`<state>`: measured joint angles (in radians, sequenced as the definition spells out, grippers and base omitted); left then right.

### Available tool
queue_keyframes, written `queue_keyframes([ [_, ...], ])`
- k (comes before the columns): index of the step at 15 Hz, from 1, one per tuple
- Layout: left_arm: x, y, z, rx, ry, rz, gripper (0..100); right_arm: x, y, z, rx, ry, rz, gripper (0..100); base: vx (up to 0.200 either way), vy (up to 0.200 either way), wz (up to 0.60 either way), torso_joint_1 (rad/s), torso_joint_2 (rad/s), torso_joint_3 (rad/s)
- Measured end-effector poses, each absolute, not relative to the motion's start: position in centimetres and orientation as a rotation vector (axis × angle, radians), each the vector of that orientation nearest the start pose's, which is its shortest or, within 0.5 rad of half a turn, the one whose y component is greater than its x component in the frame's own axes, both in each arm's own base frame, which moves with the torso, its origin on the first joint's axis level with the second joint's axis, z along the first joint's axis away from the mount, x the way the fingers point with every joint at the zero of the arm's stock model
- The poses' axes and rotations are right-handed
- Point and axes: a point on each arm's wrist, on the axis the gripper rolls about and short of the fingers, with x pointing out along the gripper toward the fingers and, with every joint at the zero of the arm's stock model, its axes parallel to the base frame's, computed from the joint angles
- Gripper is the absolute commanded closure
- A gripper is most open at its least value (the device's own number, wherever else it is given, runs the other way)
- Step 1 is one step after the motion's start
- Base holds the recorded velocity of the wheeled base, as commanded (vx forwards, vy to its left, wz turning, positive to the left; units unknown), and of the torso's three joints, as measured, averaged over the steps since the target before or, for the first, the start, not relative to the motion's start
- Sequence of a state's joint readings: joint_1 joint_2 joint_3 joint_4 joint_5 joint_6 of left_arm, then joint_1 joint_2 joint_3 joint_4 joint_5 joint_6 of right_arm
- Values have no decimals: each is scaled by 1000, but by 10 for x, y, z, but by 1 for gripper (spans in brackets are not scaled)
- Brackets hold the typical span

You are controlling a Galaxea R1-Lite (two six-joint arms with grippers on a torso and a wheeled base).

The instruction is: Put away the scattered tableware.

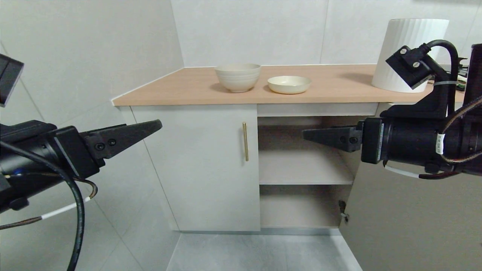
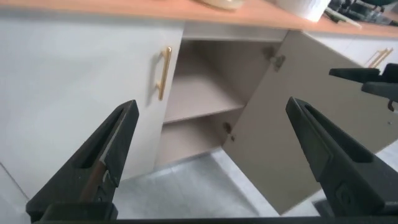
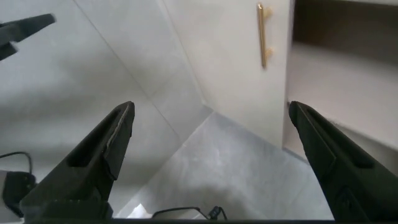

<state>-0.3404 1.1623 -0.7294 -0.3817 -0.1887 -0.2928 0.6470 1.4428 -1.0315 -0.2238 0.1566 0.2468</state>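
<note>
Two pieces of tableware are sitting on the wooden table: a deep ribbed bowl and, just beside it on the right, a shallow dish. They are upright and not touching. Both are looking like glazed ceramic, so I am judging them stiff, fairly weighty, slick on the glaze and liable to chip or crack if knocked or dropped. The bowl is offering its rim as the best hold, one finger inside the wall and one outside. The dish is giving only a low, flaring rim, a thinner and less forgiving purchase. A tall white ribbed container is standing at the right end of the table, well apart from the dish. Below, the cabinet's left door is sitting shut with a brass handle, and the right door is hanging open, showing a middle shelf that is looking like the likely destination. The left gripper is hovering near left, below table height, its fingers spread wide and holding nothing. The right gripper is hovering near right, level with the open compartment, fingers likewise spread wide and empty. Both are well apart from the tableware.
</note>
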Motion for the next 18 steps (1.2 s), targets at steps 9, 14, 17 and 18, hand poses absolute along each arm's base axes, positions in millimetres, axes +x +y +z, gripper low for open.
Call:
queue_keyframes([
  [9, 164, -62, 264, -283, 132, -514, 0, 196, 152, 276, 181, 298, 752, 0, 178, 0, 0, 2, 3, 2],
  [14, 164, -62, 264, -283, 131, -515, 0, 193, 151, 275, 176, 288, 759, 0, 0, 0, 0, 0, 0, 0],
  [17, 164, -62, 264, -283, 134, -516, 0, 193, 150, 273, 173, 290, 756, 0, 0, 0, 0, 0, 0, 0],
  [18, 165, -62, 262, -282, 141, -515, 0, 193, 150, 272, 171, 294, 755, 0, 0, 0, 0, 32, -168, -159],
])
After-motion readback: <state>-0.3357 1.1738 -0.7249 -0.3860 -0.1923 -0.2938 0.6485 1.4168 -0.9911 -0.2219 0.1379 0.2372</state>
